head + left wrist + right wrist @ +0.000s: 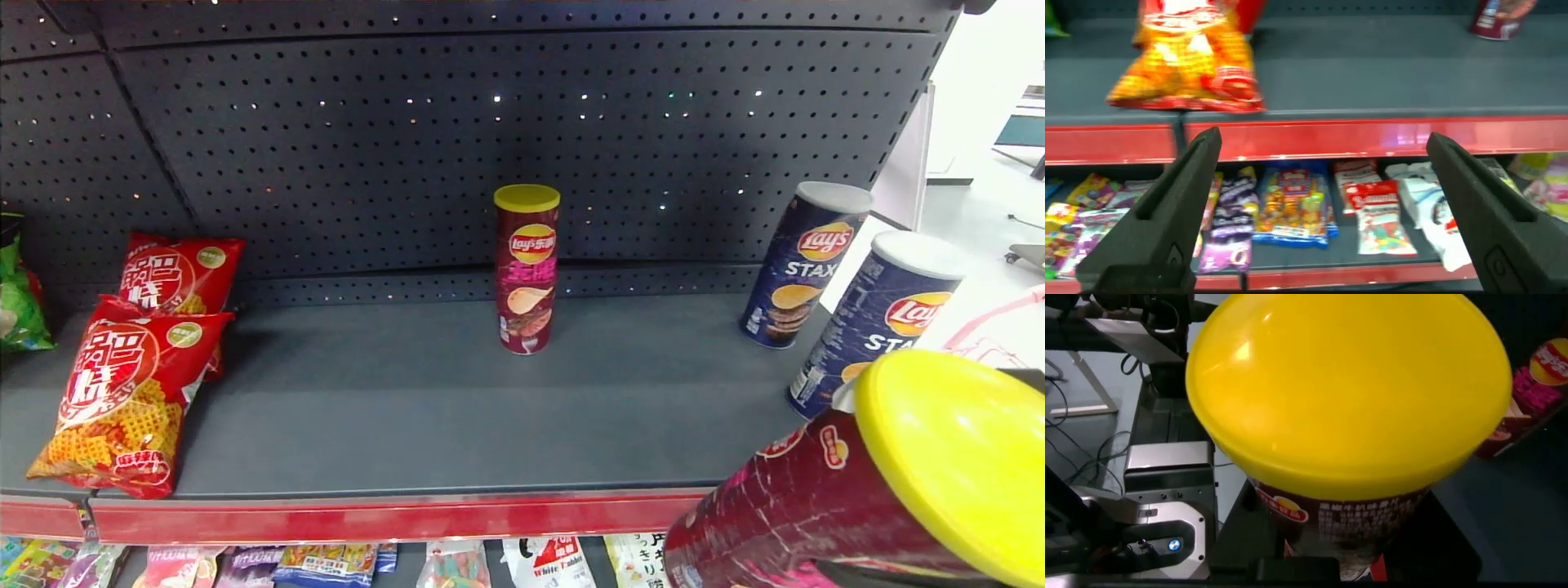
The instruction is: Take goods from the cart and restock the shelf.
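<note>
A maroon chips can with a yellow lid [824,506] hangs tilted in the air at the near right, in front of the shelf's right end. My right gripper [1339,555] is shut on its body, mostly hidden behind the lid [1347,392]. A matching maroon can [526,269] stands upright at the back middle of the grey shelf [457,408]. My left gripper [1327,212] is open and holds nothing, low in front of the shelf's red front strip [1372,135], facing the lower shelf.
Two blue cans [804,265] [878,322] stand at the shelf's right end, close to the held can. Two red snack bags [122,400] [175,273] lie at the left, a green bag [16,302] beyond them. Several small packets [1290,208] fill the lower shelf.
</note>
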You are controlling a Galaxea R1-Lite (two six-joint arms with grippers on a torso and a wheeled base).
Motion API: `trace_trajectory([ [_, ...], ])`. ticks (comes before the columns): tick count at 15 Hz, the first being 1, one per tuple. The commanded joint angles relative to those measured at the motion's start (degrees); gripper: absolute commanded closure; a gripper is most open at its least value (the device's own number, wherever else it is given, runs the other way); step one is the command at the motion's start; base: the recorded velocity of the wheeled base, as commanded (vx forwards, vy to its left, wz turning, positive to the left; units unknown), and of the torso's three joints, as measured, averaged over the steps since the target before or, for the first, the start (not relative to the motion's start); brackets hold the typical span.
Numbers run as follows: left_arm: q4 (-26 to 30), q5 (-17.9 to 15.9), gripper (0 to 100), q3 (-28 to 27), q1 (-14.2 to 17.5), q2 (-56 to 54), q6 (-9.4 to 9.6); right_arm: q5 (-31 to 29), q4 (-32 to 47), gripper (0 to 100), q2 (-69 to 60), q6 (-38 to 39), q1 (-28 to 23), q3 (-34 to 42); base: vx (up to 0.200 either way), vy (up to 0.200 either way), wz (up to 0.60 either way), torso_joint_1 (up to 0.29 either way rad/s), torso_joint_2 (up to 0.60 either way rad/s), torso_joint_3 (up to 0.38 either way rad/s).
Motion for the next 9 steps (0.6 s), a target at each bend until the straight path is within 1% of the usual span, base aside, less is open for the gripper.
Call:
trace_trajectory([
  [1, 0.01, 0.01, 0, 0.01, 0.03, 0.08, -0.01, 0.0, 0.01, 100, -0.12, -0.01, 0.04, 0.46, 0.0, 0.0, 0.0, 0.0, 0.0, 0.0],
  [9, 0.01, 0.01, 0, 0.01, 0.03, 0.08, 0.08, 0.35, -0.08, 100, -0.21, -0.1, 0.04, 1.16, 0.0, 0.0, 0.0, 0.0, 0.0, 0.0],
])
